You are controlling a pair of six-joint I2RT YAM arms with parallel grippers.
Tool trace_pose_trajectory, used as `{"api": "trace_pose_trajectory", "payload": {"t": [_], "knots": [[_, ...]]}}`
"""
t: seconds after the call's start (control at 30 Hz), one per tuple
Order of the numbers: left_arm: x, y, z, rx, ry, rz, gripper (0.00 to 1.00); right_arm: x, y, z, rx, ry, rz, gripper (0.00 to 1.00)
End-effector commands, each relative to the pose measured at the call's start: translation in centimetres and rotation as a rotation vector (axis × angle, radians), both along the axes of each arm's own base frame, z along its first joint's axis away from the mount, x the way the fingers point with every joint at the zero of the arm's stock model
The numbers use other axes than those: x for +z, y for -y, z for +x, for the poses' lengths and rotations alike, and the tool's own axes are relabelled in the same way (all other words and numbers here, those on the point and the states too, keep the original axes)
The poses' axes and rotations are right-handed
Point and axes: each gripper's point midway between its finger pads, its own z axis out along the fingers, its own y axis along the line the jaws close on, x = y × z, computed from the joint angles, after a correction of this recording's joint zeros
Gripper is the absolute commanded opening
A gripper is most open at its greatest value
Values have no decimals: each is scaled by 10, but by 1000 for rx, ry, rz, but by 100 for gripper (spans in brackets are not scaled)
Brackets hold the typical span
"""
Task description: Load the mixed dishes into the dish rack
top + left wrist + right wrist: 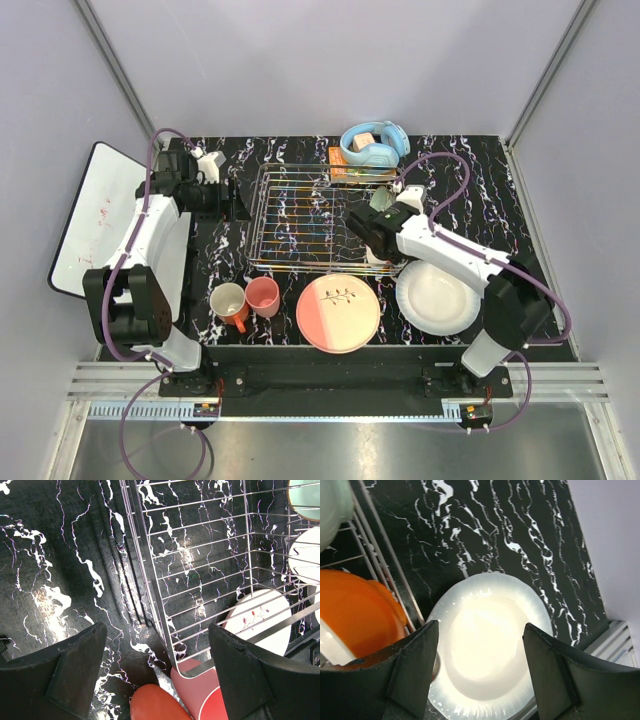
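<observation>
The silver wire dish rack [305, 215] lies mid-table. The pale green bowl [381, 198] and the orange-outside white bowl [355, 610] sit at its right end, mostly under my right arm. My right gripper [383, 245] is open and empty, above the rack's right rim, with the white plate [490, 645] seen between its fingers. My left gripper [237, 205] is open and empty over the rack's left rim [150, 580]. The salmon-pink cup [263, 296], the cream mug with orange handle [228, 302], the pink-and-cream plate [338, 312] and the white plate [437, 297] stand on the table in front of the rack.
Light blue headphones [375, 145] lie on an orange box behind the rack. A white board with red marks [95, 215] leans off the table's left edge. Grey walls close in the sides and back.
</observation>
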Motion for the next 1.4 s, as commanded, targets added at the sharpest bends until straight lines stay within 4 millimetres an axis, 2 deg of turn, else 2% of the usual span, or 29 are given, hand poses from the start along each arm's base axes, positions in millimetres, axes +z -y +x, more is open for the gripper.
{"api": "trace_pose_trajectory", "payload": {"t": [0.0, 0.27, 0.63, 0.7, 0.83, 0.93, 1.0, 1.07, 1.1, 1.27, 1.37], "knots": [[17, -2, 12, 6, 72, 7, 86, -3, -24, 14, 27, 26, 83, 75], [12, -1, 16, 8, 55, -1, 86, 3, -51, 15, 120, 47, 195, 74], [14, -1, 15, 10, 60, 2, 85, -10, -67, 15, 183, 12, 260, 75], [15, -1, 15, 9, 66, 3, 85, -5, -58, 15, 158, 34, 236, 76], [21, -1, 16, 7, 82, 6, 86, 7, -24, 3, 62, 78, 186, 80], [23, 0, 17, 6, 86, 3, 86, 4, 11, -11, -64, 72, 188, 80], [24, 0, 16, 7, 86, 0, 86, -4, 43, -24, -207, 56, 184, 81], [28, 0, 16, 5, 96, 1, 86, -6, 62, -37, -307, 54, 212, 81], [29, 0, 16, 4, 100, 2, 86, -12, 78, -43, -375, 44, 218, 82], [41, 2, 15, -4, 130, 10, 86, -19, 106, -67, -525, 95, 368, 83], [45, 4, 16, -11, 142, 9, 86, -35, 119, -86, -588, 67, 435, 83]]}}
